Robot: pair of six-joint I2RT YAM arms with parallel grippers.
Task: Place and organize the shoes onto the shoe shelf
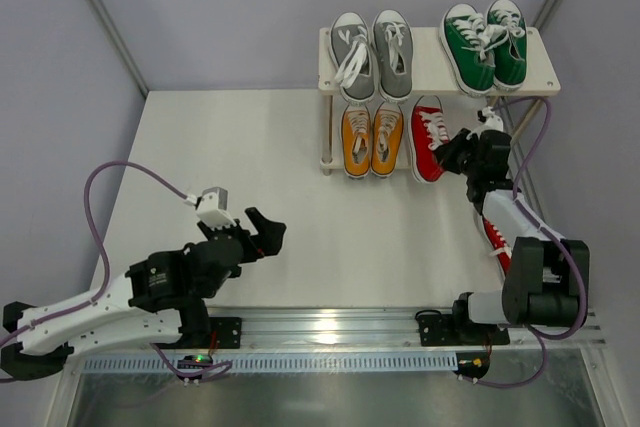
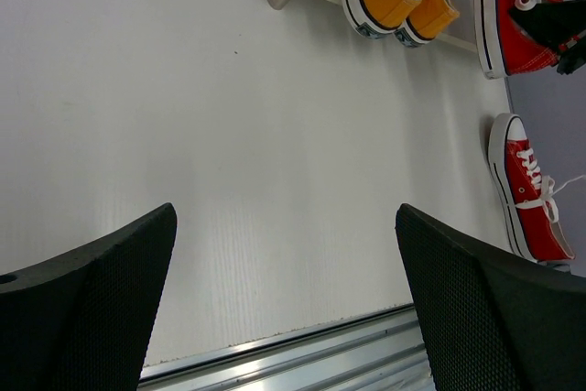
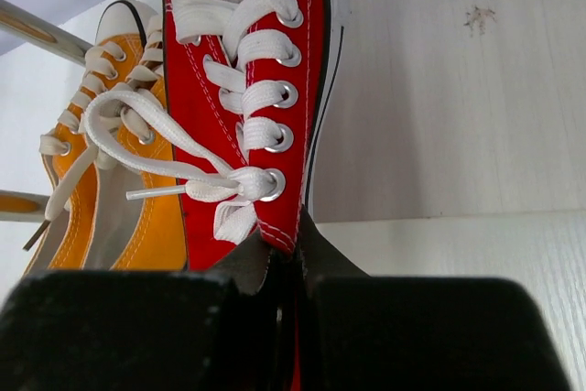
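The pale wooden shoe shelf (image 1: 432,48) stands at the back right. Its top tier holds a grey pair (image 1: 372,52) and a green pair (image 1: 485,44). The lower tier holds a yellow pair (image 1: 371,138) and a red shoe (image 1: 428,135). My right gripper (image 1: 462,154) is shut on that red shoe's side wall near the heel (image 3: 275,116), with the yellow pair (image 3: 119,190) next to it. A second red shoe (image 1: 497,239) lies on the table under the right arm, also in the left wrist view (image 2: 529,191). My left gripper (image 1: 268,230) is open and empty over the table.
White table (image 1: 300,197) with a metal rail (image 1: 330,327) along the near edge. Grey walls close in on both sides. A purple cable (image 1: 120,177) loops off the left arm.
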